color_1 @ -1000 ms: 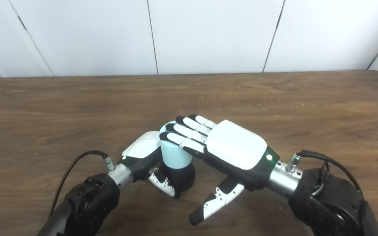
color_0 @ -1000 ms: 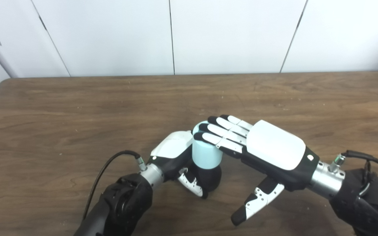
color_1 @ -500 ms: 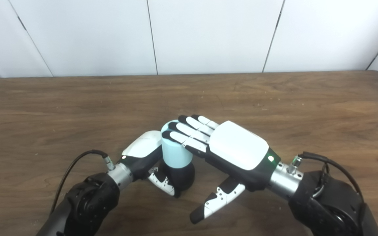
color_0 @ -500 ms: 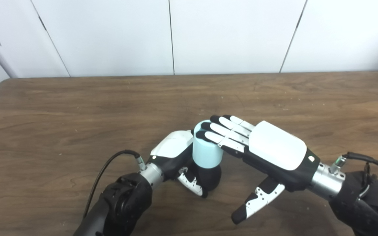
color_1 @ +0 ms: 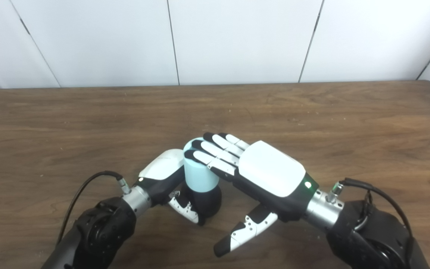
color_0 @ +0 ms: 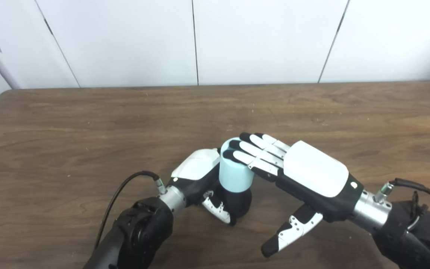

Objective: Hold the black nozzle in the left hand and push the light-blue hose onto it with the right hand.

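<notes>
Glowing green on right hand [color_1: 271,173], right eye view.

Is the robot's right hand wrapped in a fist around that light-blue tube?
No. The right hand lies flat, its straight fingers resting on top of the light-blue hose.

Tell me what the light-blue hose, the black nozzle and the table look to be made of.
Light-blue hose: smooth matte plastic or rubber, judging by its even colour without glare. Black nozzle: dark, dull plastic or rubber; little detail shows. Table: brown wood grain, possibly laminate, with a low sheen.
</notes>
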`<action>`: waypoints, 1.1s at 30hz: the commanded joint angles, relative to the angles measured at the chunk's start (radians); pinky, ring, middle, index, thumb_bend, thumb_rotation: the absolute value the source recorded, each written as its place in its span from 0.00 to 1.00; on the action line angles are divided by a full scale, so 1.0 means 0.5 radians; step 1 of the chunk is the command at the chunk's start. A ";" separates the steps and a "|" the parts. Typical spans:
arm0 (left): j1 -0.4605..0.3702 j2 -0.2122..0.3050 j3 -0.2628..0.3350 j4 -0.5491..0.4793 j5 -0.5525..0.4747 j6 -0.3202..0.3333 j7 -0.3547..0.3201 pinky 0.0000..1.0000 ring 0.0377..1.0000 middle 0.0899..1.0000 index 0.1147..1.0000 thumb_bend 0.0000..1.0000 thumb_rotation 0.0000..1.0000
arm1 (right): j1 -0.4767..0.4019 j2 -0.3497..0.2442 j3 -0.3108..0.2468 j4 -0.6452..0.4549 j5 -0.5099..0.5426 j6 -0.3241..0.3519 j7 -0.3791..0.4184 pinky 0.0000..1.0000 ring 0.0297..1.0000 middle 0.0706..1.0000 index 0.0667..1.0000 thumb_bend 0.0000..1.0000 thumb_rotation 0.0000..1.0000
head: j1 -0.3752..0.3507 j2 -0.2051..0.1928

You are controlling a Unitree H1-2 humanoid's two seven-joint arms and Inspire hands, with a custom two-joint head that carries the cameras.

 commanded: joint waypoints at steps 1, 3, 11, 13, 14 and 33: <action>0.038 0.014 -0.037 0.056 -0.030 0.041 -0.116 1.00 0.68 0.49 0.38 0.51 0.00 | 0.037 -0.052 0.030 0.035 -0.013 0.028 0.072 1.00 1.00 0.99 0.96 0.62 0.96 | 0.002 0.002; 0.039 0.013 -0.037 0.057 -0.028 0.044 -0.117 1.00 0.68 0.49 0.39 0.52 0.00 | 0.041 -0.057 0.033 0.038 -0.011 0.021 0.070 1.00 1.00 0.99 0.96 0.62 0.96 | 0.002 0.002; 0.034 0.008 -0.039 0.051 -0.019 0.061 -0.128 1.00 0.70 0.49 0.38 0.51 0.00 | 0.061 -0.090 0.057 0.053 0.003 -0.005 0.047 1.00 1.00 0.99 0.96 0.62 0.96 | -0.001 0.006; 0.035 0.007 -0.037 0.049 -0.022 0.061 -0.128 1.00 0.70 0.50 0.38 0.51 0.00 | 0.063 -0.099 0.067 0.049 0.003 -0.002 0.044 1.00 1.00 0.99 0.96 0.62 0.96 | -0.001 0.006; 0.034 0.008 -0.035 0.051 -0.026 0.060 -0.128 1.00 0.70 0.50 0.37 0.51 0.00 | 0.060 -0.102 0.071 0.050 0.003 0.000 0.044 1.00 1.00 0.99 0.96 0.62 0.96 | -0.004 0.012; 0.057 0.006 -0.045 0.019 -0.012 0.062 -0.129 1.00 0.69 0.49 0.38 0.51 0.00 | 0.135 -0.132 0.118 0.032 -0.067 -0.004 0.012 1.00 1.00 0.99 0.96 0.62 0.96 | -0.021 0.041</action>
